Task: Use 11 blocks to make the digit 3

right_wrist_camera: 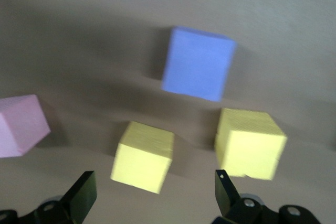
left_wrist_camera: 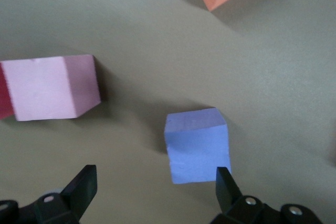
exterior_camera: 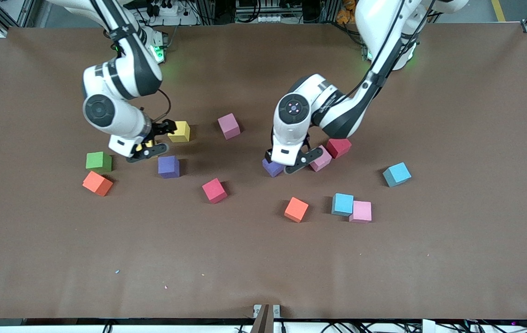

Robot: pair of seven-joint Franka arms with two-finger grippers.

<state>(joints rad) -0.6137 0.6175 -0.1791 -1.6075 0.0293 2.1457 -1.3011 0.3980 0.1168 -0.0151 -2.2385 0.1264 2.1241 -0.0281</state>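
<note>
— On the brown matte bench [exterior_camera: 453,115], what lies about?

— Small foam cubes with flat faces and square edges, scattered loose; no digit 3 is formed. Toward the right arm's end sit a green cube [exterior_camera: 98,161], an orange block [exterior_camera: 97,183], a purple block [exterior_camera: 168,166] and a yellow block [exterior_camera: 180,131]. A second yellow block [right_wrist_camera: 143,156] lies under the right gripper, seen in the right wrist view.

— And the middle?

— A pink block [exterior_camera: 229,126] and, nearer the front camera, a crimson block [exterior_camera: 214,190]. Toward the left arm's end, a second purple block [exterior_camera: 272,168], a pink one [exterior_camera: 321,158] touching a crimson one [exterior_camera: 338,147], another orange block [exterior_camera: 296,209], a sky-blue block [exterior_camera: 342,204] touching a pink one [exterior_camera: 360,211], and a lone sky-blue block [exterior_camera: 396,174].

— The grippers?

— The left gripper [left_wrist_camera: 156,188] hangs low over that second purple block, black fingers spread wide, gripping nothing. The right gripper [right_wrist_camera: 155,191] hovers over the yellow pair, equally wide and empty.
</note>
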